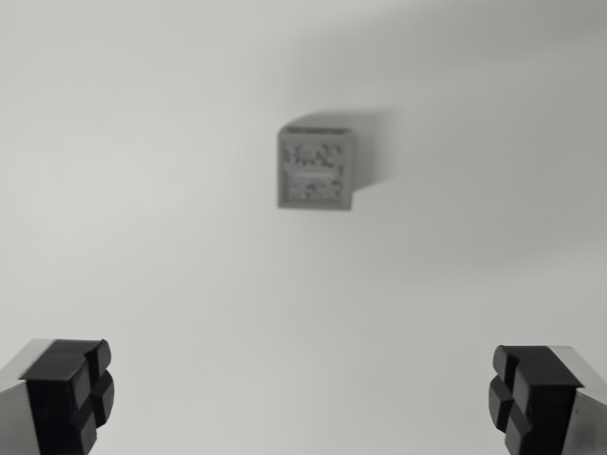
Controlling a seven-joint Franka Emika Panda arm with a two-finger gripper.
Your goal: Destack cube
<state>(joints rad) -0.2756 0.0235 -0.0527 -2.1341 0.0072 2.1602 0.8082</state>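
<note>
- Wrist view, looking down on a plain pale table [142,142]. Picture is soft, slightly blurred throughout.
- Claw [302,398]: both fingers show at the bottom edge, one in the wrist view's left corner, one in the right corner. Wide apart, with bare table between them. Nothing held.
- Fingertips [71,389]: black pads with a grooved, cross-like face, mounted on lighter grey finger bodies. The right pad looks the same as the left.
- Cube [316,169]: grey, sits on the table farther off than the claw, above the centre of the picture and a touch right of the midline between the fingers. Well apart from both fingers; no contact.
- Cube's top face carries a darker mottled pattern, too blurred to read. A thin strip of side face shows along its far edge and right edge.
- Whether this is a single cube or one stacked on another cannot be told from this angle; only one top face is in sight.
- Soft shadow falls from the cube to the right and slightly far side on the table.
- Table surface otherwise uniform, shading darker toward the far right corner.
</note>
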